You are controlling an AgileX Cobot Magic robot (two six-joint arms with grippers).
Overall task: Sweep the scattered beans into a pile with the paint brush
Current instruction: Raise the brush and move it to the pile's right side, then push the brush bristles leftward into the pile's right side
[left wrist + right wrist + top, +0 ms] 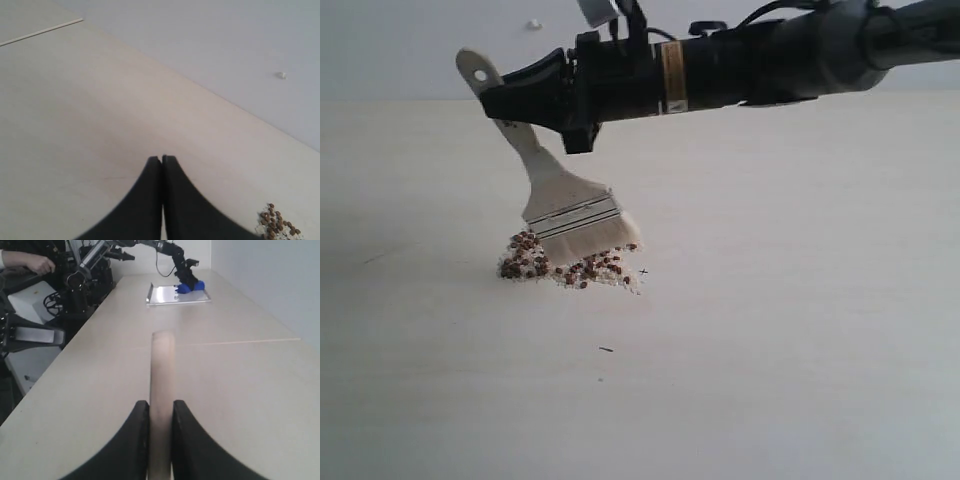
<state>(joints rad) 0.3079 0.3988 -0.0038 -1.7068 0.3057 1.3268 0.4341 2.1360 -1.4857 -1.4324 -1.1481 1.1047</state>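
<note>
The paint brush [565,205] hangs tilted, its pale handle up and to the left and its white bristles [595,240] down on the table. My right gripper [500,100] reaches in from the right and is shut on the handle; the right wrist view shows the handle [162,365] clamped between both black fingers of the right gripper [161,407]. The beans [535,262], reddish-brown with pale crumbs, lie in one small pile under and beside the bristles. My left gripper [162,159] is shut on nothing, above bare table, with the edge of the beans [276,222] off to one side.
A small dark sliver [606,349] lies on the table in front of the pile. In the right wrist view a metal tray [165,297] with blue objects [189,287] and another robot arm stand at the table's far end. Equipment crowds one long table edge.
</note>
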